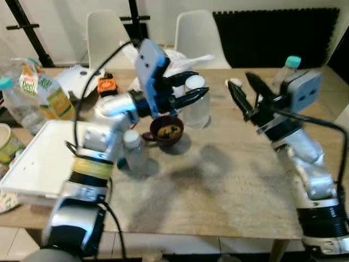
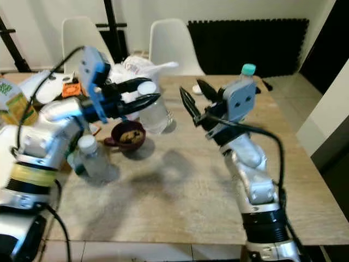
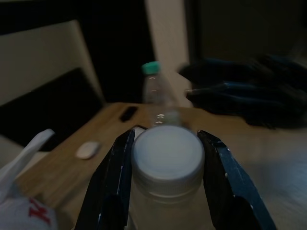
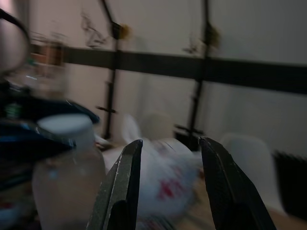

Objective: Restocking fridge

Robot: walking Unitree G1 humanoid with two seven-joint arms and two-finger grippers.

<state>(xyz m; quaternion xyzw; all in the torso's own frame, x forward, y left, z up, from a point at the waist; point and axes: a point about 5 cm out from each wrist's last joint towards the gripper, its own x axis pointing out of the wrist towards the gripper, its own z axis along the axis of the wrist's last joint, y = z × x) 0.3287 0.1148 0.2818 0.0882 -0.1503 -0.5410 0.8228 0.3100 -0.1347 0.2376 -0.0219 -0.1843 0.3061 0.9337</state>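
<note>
A clear bottle with a wide white cap (image 1: 197,106) is held up over the wooden table (image 1: 229,185) behind a dark bowl. My left gripper (image 1: 190,87) comes in from the left, and its two black fingers (image 3: 115,182) press against both sides of the cap (image 3: 167,151). To the right of this bottle my right gripper (image 2: 191,86) hovers open over the table, its fingers (image 4: 124,187) pointing toward the bottle (image 4: 64,177) with nothing between them. A second clear bottle with a teal cap (image 1: 288,70) stands upright behind the right wrist.
A dark bowl of food (image 1: 166,131) and a small white-capped bottle (image 1: 134,154) sit under my left arm. A white tray (image 1: 38,158), a juice carton (image 1: 49,94) and another bottle (image 1: 16,106) are at the left. A plastic bag (image 1: 177,57) and two white chairs (image 1: 199,33) lie behind.
</note>
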